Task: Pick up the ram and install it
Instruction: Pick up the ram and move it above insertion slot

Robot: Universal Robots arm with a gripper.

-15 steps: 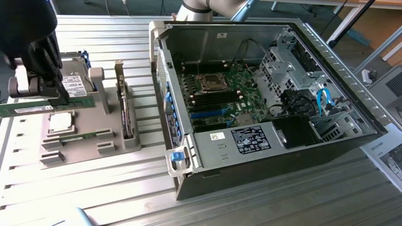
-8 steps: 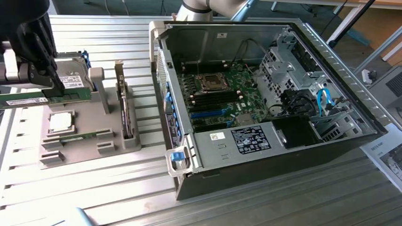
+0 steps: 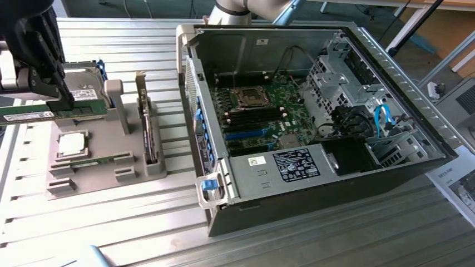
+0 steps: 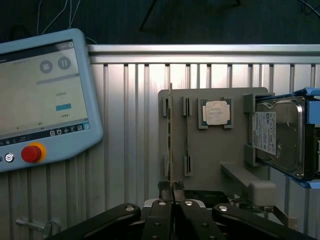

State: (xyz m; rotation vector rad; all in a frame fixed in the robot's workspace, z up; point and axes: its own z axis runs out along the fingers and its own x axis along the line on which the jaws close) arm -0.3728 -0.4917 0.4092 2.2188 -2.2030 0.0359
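My gripper (image 3: 65,102) hangs at the exterior view's left, above the grey parts holder (image 3: 111,150), shut on the ram (image 3: 30,115). The ram is a long green stick with a white label, held level and lifted off the holder. From the wrist it appears edge-on as a thin line (image 4: 170,130) running out from between my closed fingertips (image 4: 172,192). The open computer case (image 3: 386,72) lies on its side to the right, its motherboard (image 3: 260,111) with memory slots exposed.
A second green stick (image 4: 187,135) stays in a slot of the holder (image 4: 225,160). Beside it are a square silver processor (image 4: 216,112) and a hard drive (image 4: 277,135). A teach pendant (image 4: 40,100) lies on the ribbed metal table (image 3: 148,233).
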